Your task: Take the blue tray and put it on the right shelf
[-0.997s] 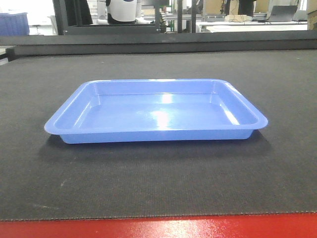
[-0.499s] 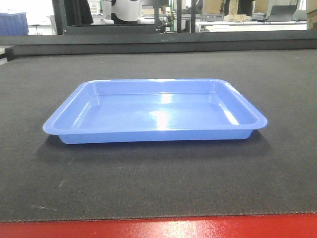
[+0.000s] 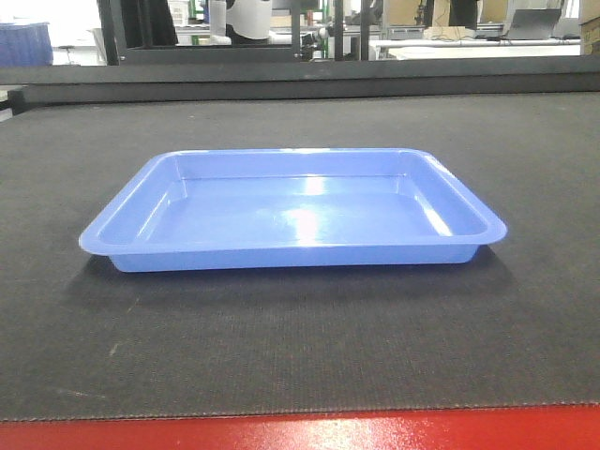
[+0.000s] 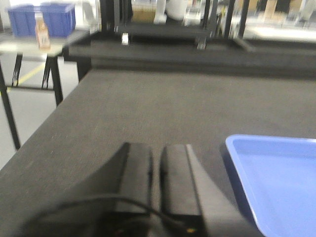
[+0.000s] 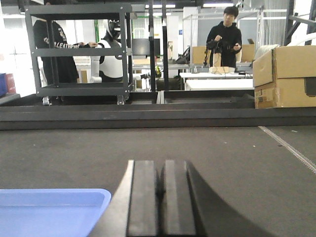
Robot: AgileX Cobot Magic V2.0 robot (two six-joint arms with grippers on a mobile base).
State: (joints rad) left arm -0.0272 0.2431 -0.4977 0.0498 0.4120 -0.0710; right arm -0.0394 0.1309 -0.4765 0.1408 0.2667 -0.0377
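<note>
The blue tray point(image 3: 292, 211) lies flat and empty on the dark mat in the front view. Neither gripper shows in that view. In the left wrist view the left gripper point(image 4: 158, 148) is slightly open and empty, just left of the tray's point(image 4: 276, 177) left rim, above the mat. In the right wrist view the right gripper point(image 5: 161, 165) is slightly open and empty, just right of the tray's point(image 5: 49, 210) right corner. The right shelf is out of view.
The mat-covered table point(image 3: 300, 356) has a red front edge point(image 3: 300, 433). A raised black ledge point(image 3: 300, 84) runs along its far side. A dark metal rack point(image 5: 81, 54), cardboard boxes point(image 5: 286, 74), people and a dark-blue bin point(image 4: 42, 19) stand beyond the table.
The tray's left end has crept slightly left in the front view. A white robot body in the background has drifted right.
</note>
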